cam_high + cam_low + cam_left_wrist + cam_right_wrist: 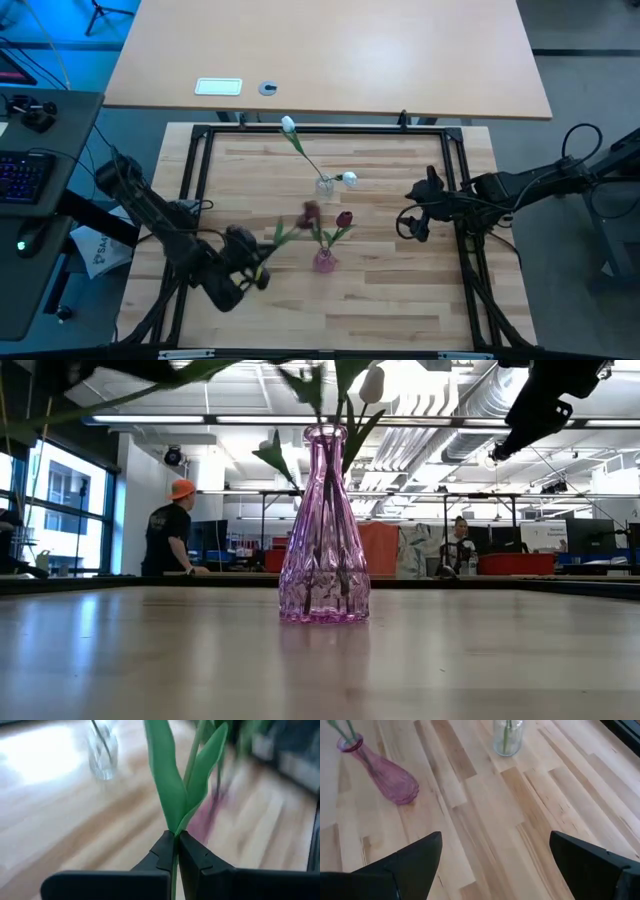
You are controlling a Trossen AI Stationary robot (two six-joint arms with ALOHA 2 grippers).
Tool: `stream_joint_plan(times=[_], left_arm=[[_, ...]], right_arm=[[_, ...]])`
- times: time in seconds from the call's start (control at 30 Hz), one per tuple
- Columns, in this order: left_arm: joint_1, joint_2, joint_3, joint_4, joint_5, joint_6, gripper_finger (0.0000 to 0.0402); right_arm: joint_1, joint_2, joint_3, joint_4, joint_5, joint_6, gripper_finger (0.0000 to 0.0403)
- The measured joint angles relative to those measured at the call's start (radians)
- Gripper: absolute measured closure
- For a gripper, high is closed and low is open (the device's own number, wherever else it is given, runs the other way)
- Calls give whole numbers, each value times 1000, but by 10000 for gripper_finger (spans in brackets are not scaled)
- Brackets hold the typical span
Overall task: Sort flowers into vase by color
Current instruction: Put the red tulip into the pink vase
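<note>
One smooth green stem (174, 870) pinched in left claw (176, 851).

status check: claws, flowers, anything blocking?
Left claw shut on red tulip stem, beside pink vase. Right claw open, idle at right. White tulips in clear vase. Nothing blocking.

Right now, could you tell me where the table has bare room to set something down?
The wooden table is bare along its near edge below the pink vase, and between that vase and the right gripper, which hangs open. It is crowded at centre: clear vase with white tulips, and the left gripper shut on a red tulip beside the pink vase.
</note>
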Motion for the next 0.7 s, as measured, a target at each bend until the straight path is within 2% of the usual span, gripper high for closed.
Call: stream_joint_plan(times=[0.07, 0.1, 0.13, 0.23, 0.3, 0.4, 0.47, 0.53, 0.63, 0.7], left_arm=[[24, -17, -30, 120, -78, 13, 401], [38, -20, -31, 190, -79, 66, 401], [47, -20, -30, 268, -49, 155, 401], [51, -16, -3, 425, 132, 417, 401], [29, -37, 34, 430, 200, 470, 401], [-13, -89, 73, 431, 209, 529, 401], [-36, -130, 91, 425, 167, 569, 401], [-41, -167, 115, 452, 68, 649, 401], [-5, -204, 124, 591, -91, 921, 401], [56, -205, 124, 693, -108, 1125, 401]], right_arm=[[0, 0, 0, 0, 10, 16, 39], [0, 0, 0, 0, 12, 24, 39], [0, 0, 0, 0, 13, 34, 39], [0, 0, 0, 0, 13, 53, 39], [0, 0, 0, 0, 19, 57, 39], [0, 0, 0, 0, 37, 61, 39], [0, 0, 0, 0, 49, 64, 39], [0, 0, 0, 0, 54, 64, 39], [0, 0, 0, 2, 71, 64, 39], [0, 0, 0, 13, 81, 64, 39]])
